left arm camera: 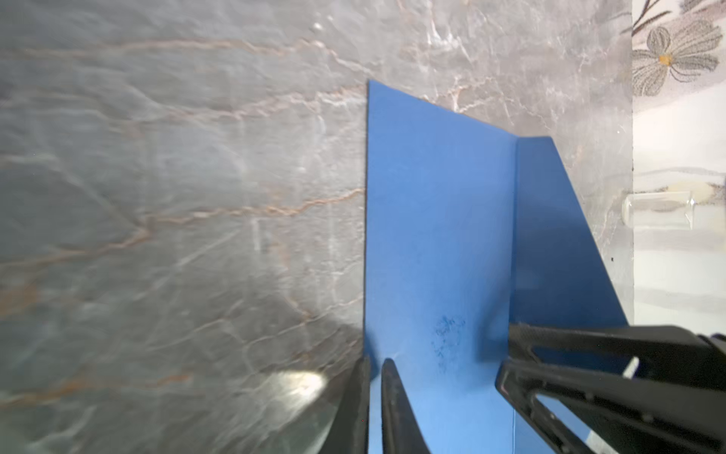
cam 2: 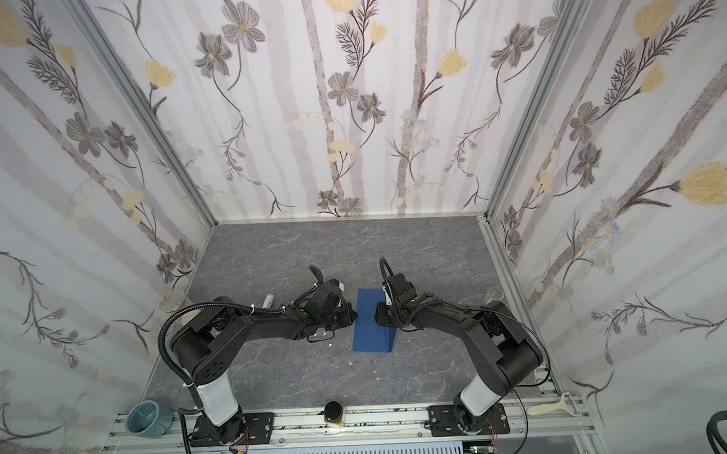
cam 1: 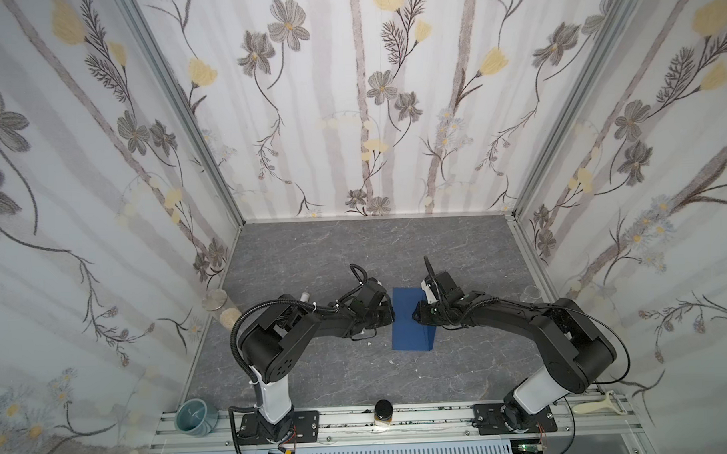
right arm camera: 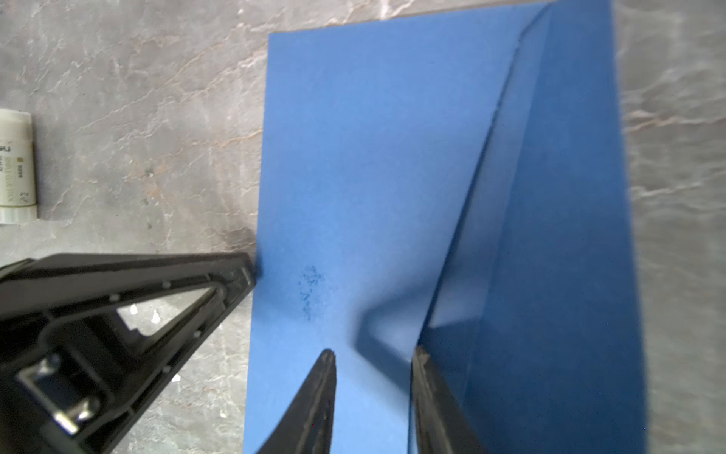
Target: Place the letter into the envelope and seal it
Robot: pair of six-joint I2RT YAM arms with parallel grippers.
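The dark blue envelope point(cam 1: 411, 336) lies on the grey table between the two arms in both top views, also point(cam 2: 372, 338). Its flap point(right arm camera: 569, 236) stands raised along the side nearest the right arm. A small smudged mark point(right arm camera: 310, 291) shows on the envelope's face. My left gripper point(left arm camera: 375, 363) is shut on the envelope's edge, the fingers nearly touching with blue paper between them. My right gripper point(right arm camera: 373, 351) is open over the envelope's face, one finger beside the raised flap's edge. The letter is hidden in every view.
A white glue-stick tube point(cam 1: 305, 296) lies behind the left arm. Clear glass vessels stand by the left wall point(cam 1: 216, 299) and the right wall point(cam 1: 530, 293). On the front rail are a teal cup point(cam 1: 192, 415), a dark-lidded jar point(cam 1: 383, 410) and a cream peeler point(cam 1: 601, 407).
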